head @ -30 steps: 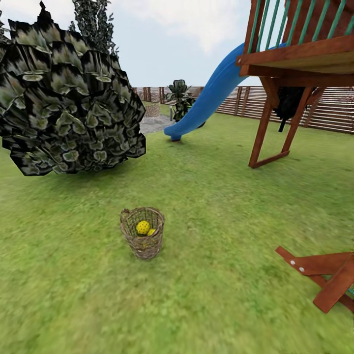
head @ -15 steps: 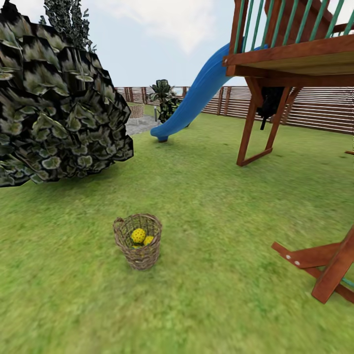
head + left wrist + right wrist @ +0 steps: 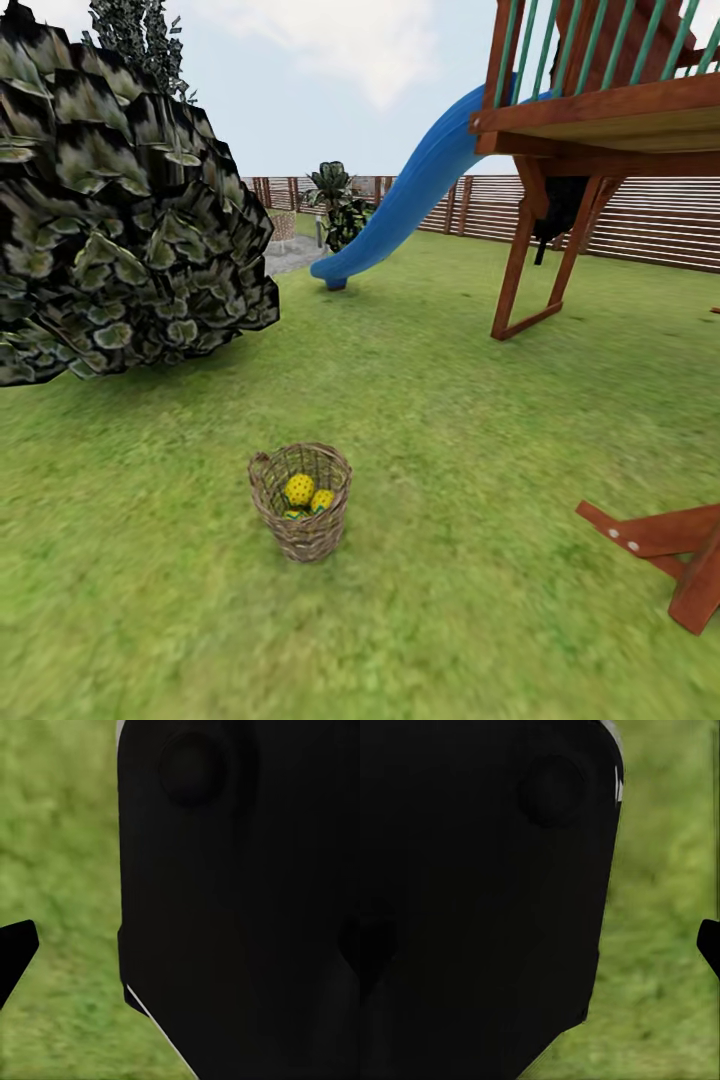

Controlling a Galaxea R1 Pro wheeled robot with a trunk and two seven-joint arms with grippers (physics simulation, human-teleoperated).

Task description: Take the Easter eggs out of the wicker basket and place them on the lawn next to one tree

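near centre on the lawn: basket upright, well apart from everything else. two eggs show inside, touching, a sliver of a third below them, all under the rim. big dark leafy bush far left, beyond the basket. blue slide far centre, its foot on the grass, running up to the wooden play tower far right. slatted fence along the back, small leafy plant by it. red-brown wooden frame near right on the grass. wrist views: dark robot body close up over blurred grass, a dark tip at the frame edge. left and right gripper: can't tell how open, can't tell if holding anything.
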